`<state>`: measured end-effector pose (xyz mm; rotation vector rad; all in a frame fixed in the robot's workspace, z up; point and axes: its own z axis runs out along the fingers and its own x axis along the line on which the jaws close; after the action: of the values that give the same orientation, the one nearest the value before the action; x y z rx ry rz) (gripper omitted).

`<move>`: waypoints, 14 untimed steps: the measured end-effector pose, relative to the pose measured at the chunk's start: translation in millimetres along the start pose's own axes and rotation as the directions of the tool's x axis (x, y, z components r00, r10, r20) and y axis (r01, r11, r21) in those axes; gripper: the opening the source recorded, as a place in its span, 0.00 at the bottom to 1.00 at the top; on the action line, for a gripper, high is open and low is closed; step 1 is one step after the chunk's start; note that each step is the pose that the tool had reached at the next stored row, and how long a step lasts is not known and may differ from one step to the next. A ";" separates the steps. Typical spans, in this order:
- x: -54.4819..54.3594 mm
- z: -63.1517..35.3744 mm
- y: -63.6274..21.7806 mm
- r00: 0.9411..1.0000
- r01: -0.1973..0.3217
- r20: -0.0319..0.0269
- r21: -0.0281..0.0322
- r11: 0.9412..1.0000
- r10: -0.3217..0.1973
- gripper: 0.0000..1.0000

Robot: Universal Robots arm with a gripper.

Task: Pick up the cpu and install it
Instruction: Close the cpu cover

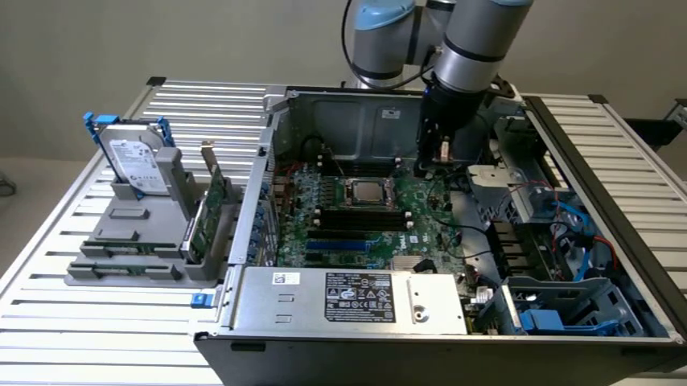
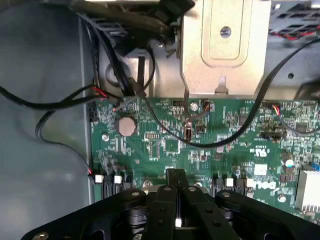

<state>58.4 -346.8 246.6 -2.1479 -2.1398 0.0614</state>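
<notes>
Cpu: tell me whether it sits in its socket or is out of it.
In. The cpu lies flat inside the socket frame on the green board; the shut hand hangs apart from it.

The small, flat, square cpu (image 1: 368,191), pale silver on top with a thin tan rim, lies level near the middle of the green motherboard (image 1: 435,229).

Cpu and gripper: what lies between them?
In the exterior view, only a strip of green motherboard lies between the cpu and the shut gripper.
</notes>
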 end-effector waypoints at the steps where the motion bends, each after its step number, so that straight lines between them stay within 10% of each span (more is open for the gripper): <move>1: 0.0 0.1 -0.5 1.000 -0.001 0.000 0.018 1.000 0.001 0.11; 9: 0.0 0.7 -6.2 1.000 -0.008 0.001 0.161 0.987 0.008 0.11; 12: -0.1 1.3 -9.9 1.000 -0.010 0.001 0.196 0.981 0.010 0.11; 14: -0.1 2.5 -15.1 1.000 -0.010 0.001 0.208 0.978 0.010 0.11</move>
<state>43.1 -346.7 245.7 -2.0400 -2.0218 0.2737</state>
